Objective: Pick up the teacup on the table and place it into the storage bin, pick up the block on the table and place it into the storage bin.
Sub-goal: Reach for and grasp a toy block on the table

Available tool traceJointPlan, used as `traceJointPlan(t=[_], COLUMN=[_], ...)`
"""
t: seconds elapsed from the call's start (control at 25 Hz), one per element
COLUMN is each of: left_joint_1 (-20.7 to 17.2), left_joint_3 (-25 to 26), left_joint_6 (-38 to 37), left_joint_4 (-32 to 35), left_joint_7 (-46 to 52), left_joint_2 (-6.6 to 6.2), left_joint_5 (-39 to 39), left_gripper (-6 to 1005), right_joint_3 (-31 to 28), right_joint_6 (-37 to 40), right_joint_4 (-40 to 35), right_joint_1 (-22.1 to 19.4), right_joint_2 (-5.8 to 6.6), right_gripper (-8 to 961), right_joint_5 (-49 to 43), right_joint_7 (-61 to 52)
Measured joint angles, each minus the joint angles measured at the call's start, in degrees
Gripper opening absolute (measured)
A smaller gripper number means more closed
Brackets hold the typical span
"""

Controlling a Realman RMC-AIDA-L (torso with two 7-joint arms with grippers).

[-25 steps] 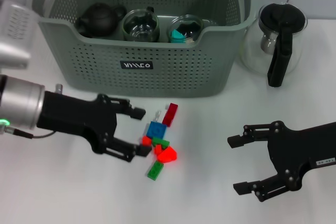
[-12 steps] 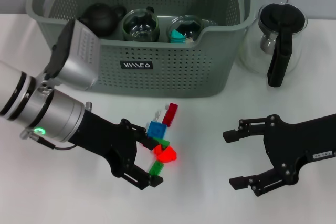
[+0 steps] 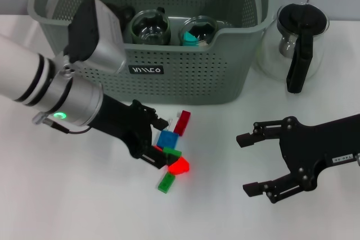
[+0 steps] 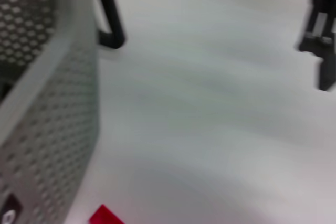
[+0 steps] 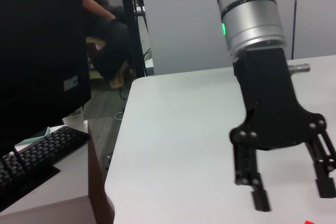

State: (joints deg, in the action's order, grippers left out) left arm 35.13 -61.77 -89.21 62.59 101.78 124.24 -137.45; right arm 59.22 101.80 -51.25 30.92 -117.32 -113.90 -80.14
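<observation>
The bin [image 3: 169, 77] filled the upper centre of the head view: a grey-green plastic basket with perforated walls, orange clips at its top corners, and a small black label [image 3: 146, 69] on its front wall whose white lettering could not be read. Inside it, along the front wall, sat two glass teacups [image 3: 151, 26], the right one holding something teal.

The blocks [image 3: 171, 153] lay in a small heap on the white table [image 3: 225, 206] just below the bin, at centre frame: a dark red one [image 3: 182, 122] uppermost, a blue one [image 3: 166, 139] beneath it, then green [image 3: 172, 152], bright red [image 3: 179, 166] and, lowest, another green one [image 3: 166, 182].

The left end effector [image 3: 160, 141] reached in from the left, its black fingers spread apart and set at the left edge of the heap, one near the dark red block and one by the bright red one; they clasped nothing.

The right end effector [image 3: 247, 164] hung over bare table at lower right, fingers wide apart, well clear of the blocks. A glass pot [image 3: 297, 40] with a black handle stood at upper right, just beside the bin.
</observation>
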Motion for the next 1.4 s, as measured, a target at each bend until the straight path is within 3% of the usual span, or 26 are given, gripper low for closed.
traceJointPlan(t=[0.2, 0.76, 1.04, 1.4], left_joint_1=[1.02, 3.02, 3.16, 4.91], left_joint_3=[-4.03, -6.85, -8.63, -13.77], left_joint_6=[2.48, 2.56, -2.01, -2.75], left_joint_4=[0.20, 2.76, 9.13, 10.14], left_joint_7=[8.83, 29.31, 32.68, 39.43], left_joint_2=[-0.05, -0.28, -0.06, 0.09], left_joint_5=[-0.28, -1.65, -7.26, -12.29], left_gripper=[844, 843, 843, 843], right_joint_3=[-1.34, -1.40, -1.21, -1.18], right_joint_6=[0.33, 1.29, 1.78, 2.80], right_joint_4=[-0.04, -0.75, -0.85, -0.98], right_joint_1=[0.21, 0.85, 1.10, 1.52], right_joint_2=[0.05, 1.58, 2.13, 2.20], right_gripper=[928, 927, 927, 928], right_joint_5=[-0.02, -0.63, -0.63, -0.72], right_joint_7=[-0.29, -0.80, -0.95, -1.43])
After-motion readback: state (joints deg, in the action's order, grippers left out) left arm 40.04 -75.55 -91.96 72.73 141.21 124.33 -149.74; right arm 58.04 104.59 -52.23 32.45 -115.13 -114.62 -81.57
